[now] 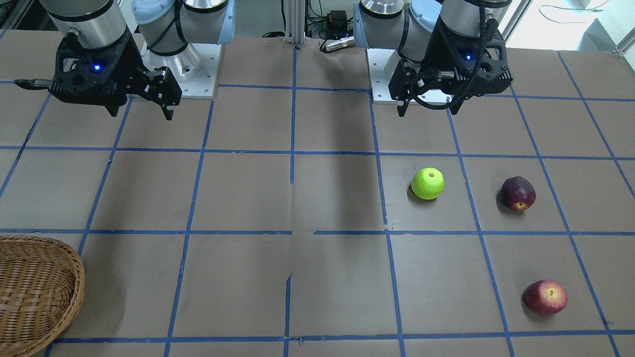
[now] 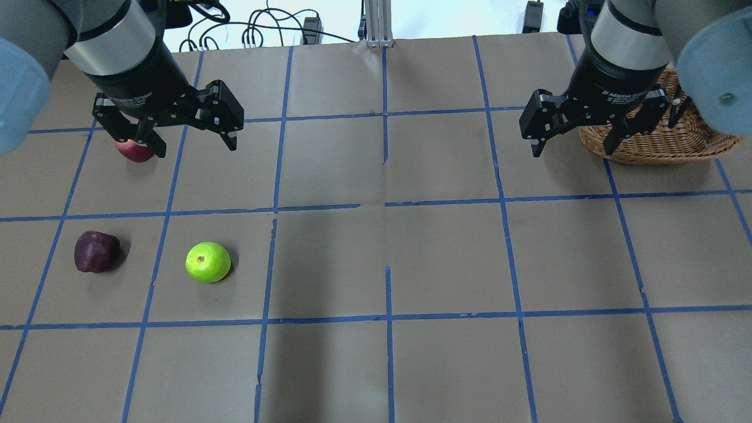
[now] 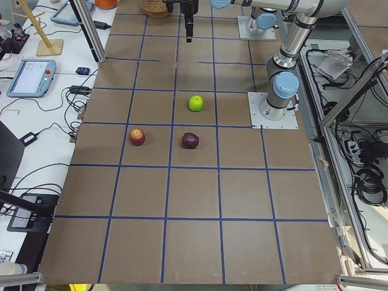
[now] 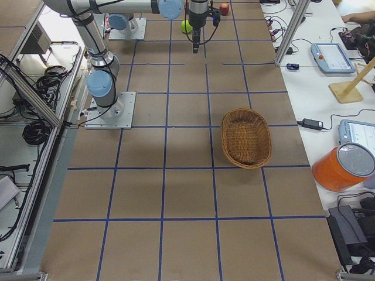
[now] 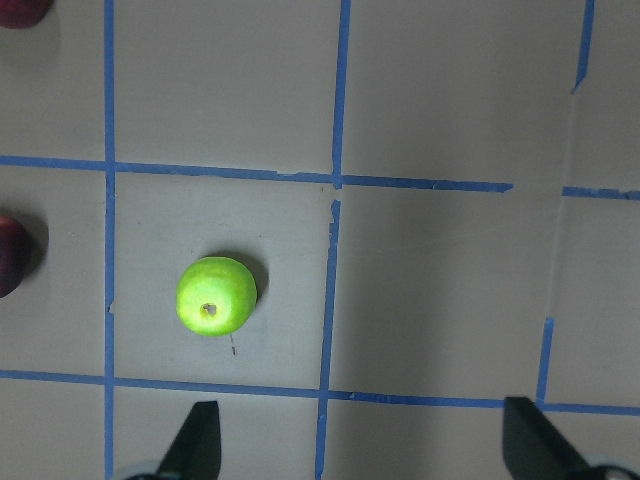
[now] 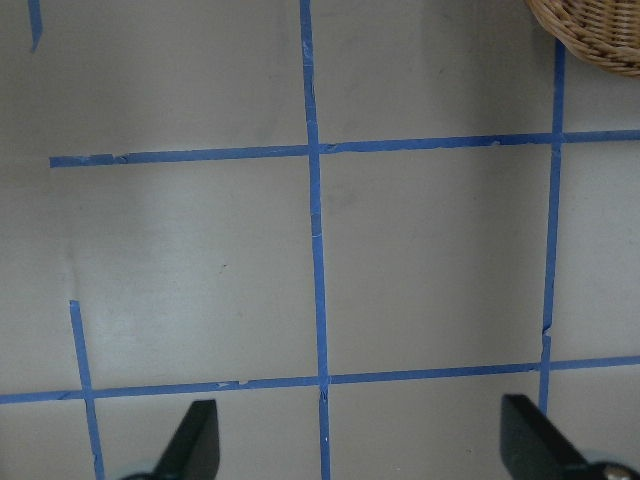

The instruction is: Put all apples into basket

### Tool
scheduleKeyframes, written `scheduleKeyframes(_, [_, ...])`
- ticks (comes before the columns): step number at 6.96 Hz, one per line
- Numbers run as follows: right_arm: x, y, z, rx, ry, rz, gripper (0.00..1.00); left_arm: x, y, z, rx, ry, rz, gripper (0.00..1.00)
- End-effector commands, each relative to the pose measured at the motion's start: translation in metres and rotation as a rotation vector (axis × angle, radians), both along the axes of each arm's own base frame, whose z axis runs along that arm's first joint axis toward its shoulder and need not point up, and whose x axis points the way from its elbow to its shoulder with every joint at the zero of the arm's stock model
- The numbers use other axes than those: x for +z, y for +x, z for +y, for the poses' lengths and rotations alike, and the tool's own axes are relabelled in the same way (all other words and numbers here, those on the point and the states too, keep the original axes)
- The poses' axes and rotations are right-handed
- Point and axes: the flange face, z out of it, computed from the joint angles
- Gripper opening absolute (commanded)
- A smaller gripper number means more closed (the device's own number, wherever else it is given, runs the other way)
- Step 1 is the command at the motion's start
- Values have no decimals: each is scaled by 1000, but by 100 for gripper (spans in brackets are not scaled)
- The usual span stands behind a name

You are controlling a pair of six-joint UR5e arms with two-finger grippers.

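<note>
Centre wide-open, empty left tool (image 2: 194, 147) over green apple (image 2: 208, 262) at lower left, drop low, close gently across widest part.

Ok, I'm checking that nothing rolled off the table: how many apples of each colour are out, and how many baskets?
green apple: 1
dark maroon apple: 1
red apple: 1
basket: 1
Total: 4 things, 3 of them apples, all lying on the table outside the basket.
</note>
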Motion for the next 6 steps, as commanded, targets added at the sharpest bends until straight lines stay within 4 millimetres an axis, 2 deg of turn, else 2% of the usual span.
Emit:
scheduleKeyframes(1, [-1, 0, 1, 0, 6, 3, 100, 0, 2, -1, 3, -1, -1, 100])
scheduleKeyframes(3, [-2, 0, 3, 0, 9, 1, 100, -3, 3, -1, 2, 2, -1, 100])
scheduleKeyframes(4, [-1, 0, 4, 0, 6, 3, 100, -12, 7, -4, -42, 16, -2, 100])
scheduleKeyframes(5, [-3, 0, 5, 2, 9, 3, 100, -36, 28, -11, -70, 50, -3, 100])
scheduleKeyframes(6, [-5, 0, 5, 2, 13, 3, 100, -75, 69, -22, -72, 44, -5, 100])
